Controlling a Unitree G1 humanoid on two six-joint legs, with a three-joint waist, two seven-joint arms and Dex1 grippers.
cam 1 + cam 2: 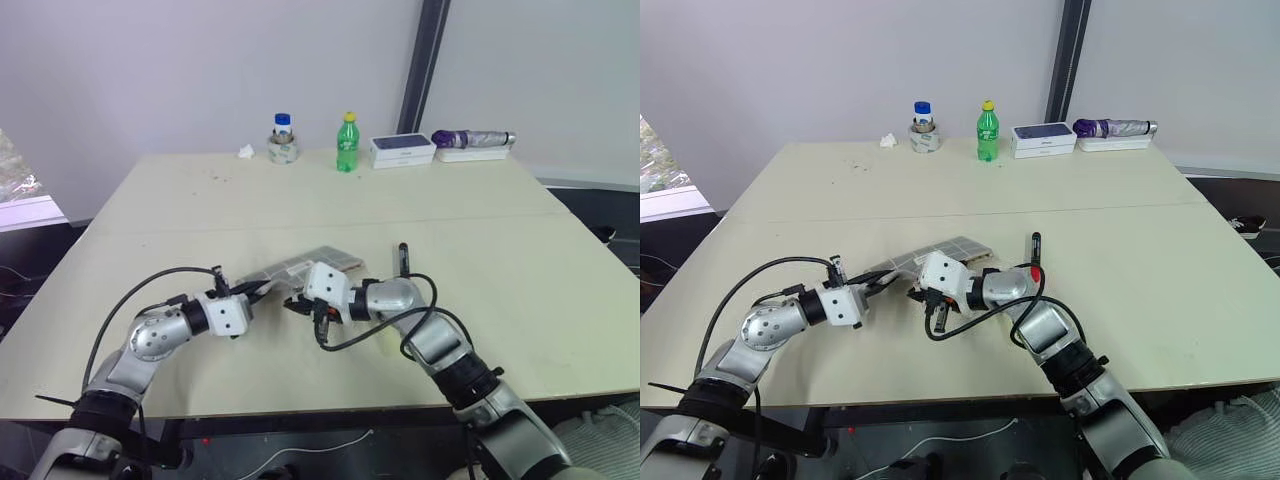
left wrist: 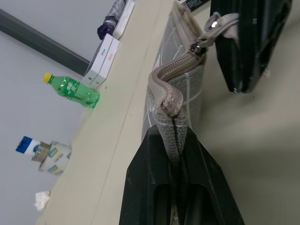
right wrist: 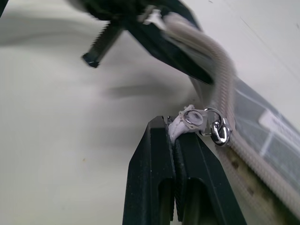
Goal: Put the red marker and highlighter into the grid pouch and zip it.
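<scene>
Now, head views: pale table [image 1: 200, 200] with both arms meeting near its front edge, about midway along it
Pouch: grey grid pouch [image 1: 325, 262] lies flat just behind the two grippers, nearer the front edge than the back, one end lifted toward the left gripper
Marker: red marker [image 1: 1035, 257] lies on the table just right of the pouch, black barrel pointing toward the back edge, red end nearer the front
Highlighter: a pale yellow shape beside the right forearm may be it; too hidden to tell
Left gripper: left gripper [image 1: 262, 291] comes in from the left, its tip at the pouch's near end
Right gripper: right gripper [image 1: 921, 296] points left across the front of the pouch, close to the left one
Back edge: capped jar [image 1: 283, 141], green bottle [image 1: 347, 145], white box [image 1: 403, 150] and a purple umbrella [image 1: 470, 138] on a white tray stand in a row; a crumpled tissue [image 1: 245, 151] left of the jar
Left wrist view: black fingers [image 2: 150, 187] closed tight on the pouch's end, fabric and zipper [image 2: 164, 89] bunched between them; the zipper runs away from the grip to the metal pull [image 2: 211, 28], where the other gripper's black finger sits
Right wrist view: fingers [image 3: 150, 178] clamped on the pale fabric tab [image 3: 180, 124] of the pull; metal rings hang beside the fingertips; the zipper rises to the left gripper, which pinches it above the table
</scene>
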